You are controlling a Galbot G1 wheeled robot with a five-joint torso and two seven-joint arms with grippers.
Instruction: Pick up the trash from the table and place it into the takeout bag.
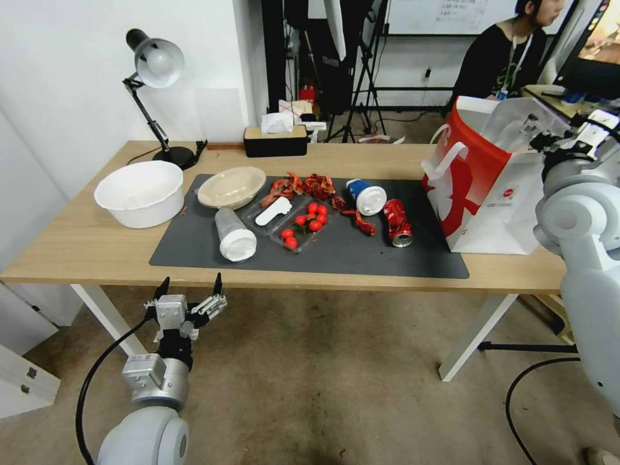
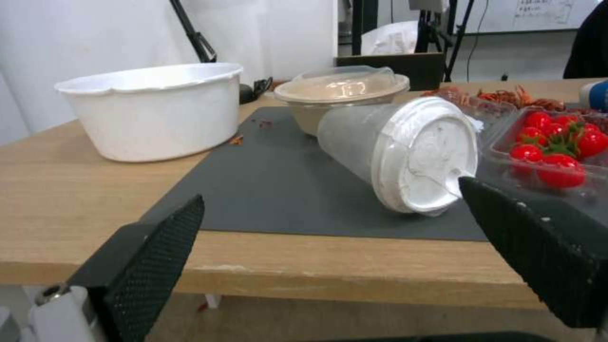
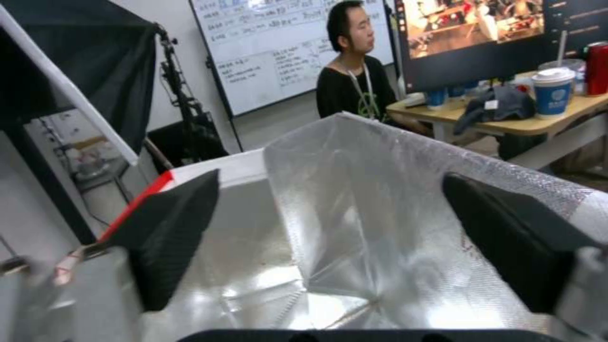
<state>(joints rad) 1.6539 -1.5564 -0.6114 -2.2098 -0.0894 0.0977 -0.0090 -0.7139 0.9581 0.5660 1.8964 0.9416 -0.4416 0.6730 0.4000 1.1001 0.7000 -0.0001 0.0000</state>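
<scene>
On the table (image 1: 84, 248), a clear white-lidded cup (image 1: 234, 236) (image 2: 393, 152) lies on its side on the dark mat (image 1: 194, 248). Behind it sits a beige dish (image 1: 230, 187) (image 2: 342, 92) under a clear lid. Toward the right are a tipped blue cup (image 1: 367, 196) and a crushed red can (image 1: 398, 221). The takeout bag (image 1: 484, 187) stands at the table's right end. My left gripper (image 1: 189, 287) (image 2: 336, 209) hangs open just above the table's front edge, facing the clear cup. My right gripper (image 1: 541, 139) (image 3: 329, 228) is open and empty over the bag's silver-lined inside (image 3: 355, 247).
A big white bowl (image 1: 139, 192) (image 2: 158, 111) stands left of the mat. A clear tray of cherry tomatoes (image 1: 303, 223) (image 2: 557, 147) and red shell scraps (image 1: 303, 186) lie mid-mat. A desk lamp (image 1: 155, 84) and a tissue box (image 1: 276, 139) line the back edge.
</scene>
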